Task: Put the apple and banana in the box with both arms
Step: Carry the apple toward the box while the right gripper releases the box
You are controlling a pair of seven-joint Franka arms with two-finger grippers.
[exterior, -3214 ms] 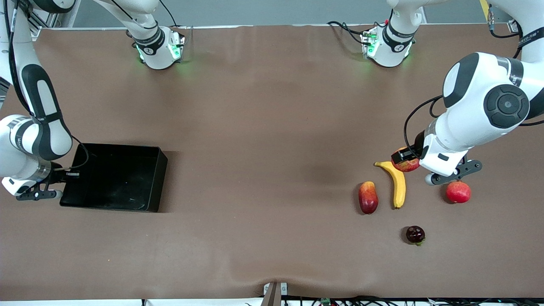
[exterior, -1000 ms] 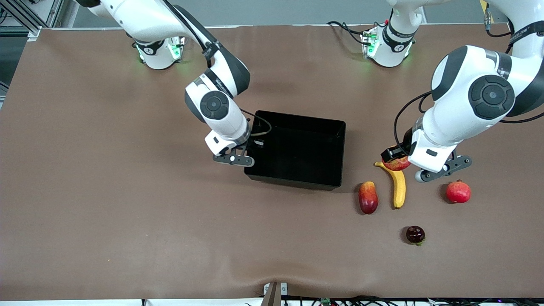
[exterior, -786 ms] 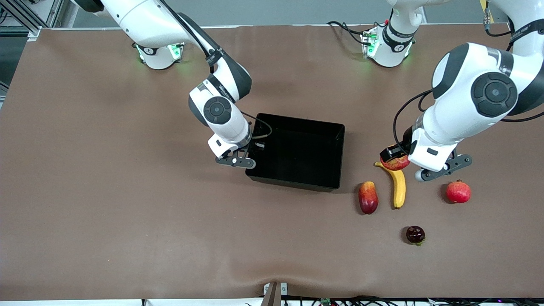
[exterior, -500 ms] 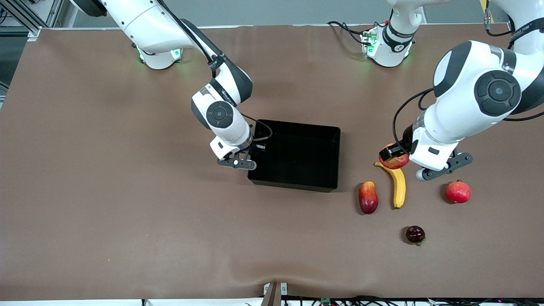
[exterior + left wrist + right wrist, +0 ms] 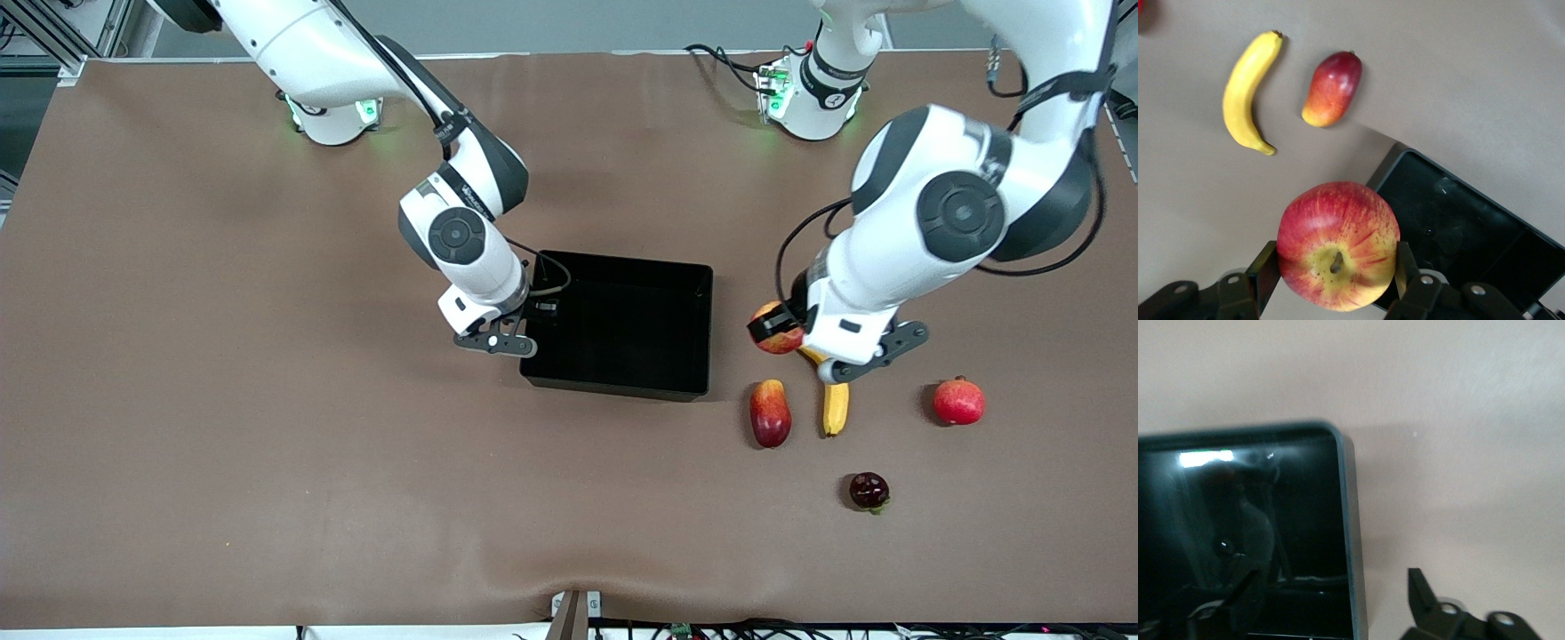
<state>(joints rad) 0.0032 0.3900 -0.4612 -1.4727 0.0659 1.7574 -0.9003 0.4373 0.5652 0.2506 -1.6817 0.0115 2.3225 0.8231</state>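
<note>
Even, bright overhead light fills the front view, and the brown desk (image 5: 267,427) shows soft pale sheen patches rather than hard glare. Shadows are short and diffuse: a faint dark smudge lies beside the box (image 5: 622,324) under the right arm (image 5: 462,236), and small ones hug the mango (image 5: 770,412) and the dark fruit (image 5: 869,491). That view is sharp throughout. In the left wrist view the apple (image 5: 1338,245) is crisp, lit from above. The right wrist view is soft and washed out, probably out of focus; a white glare streak sits on the box's (image 5: 1349,520) glossy floor, and the jaws are blurred silhouettes.
</note>
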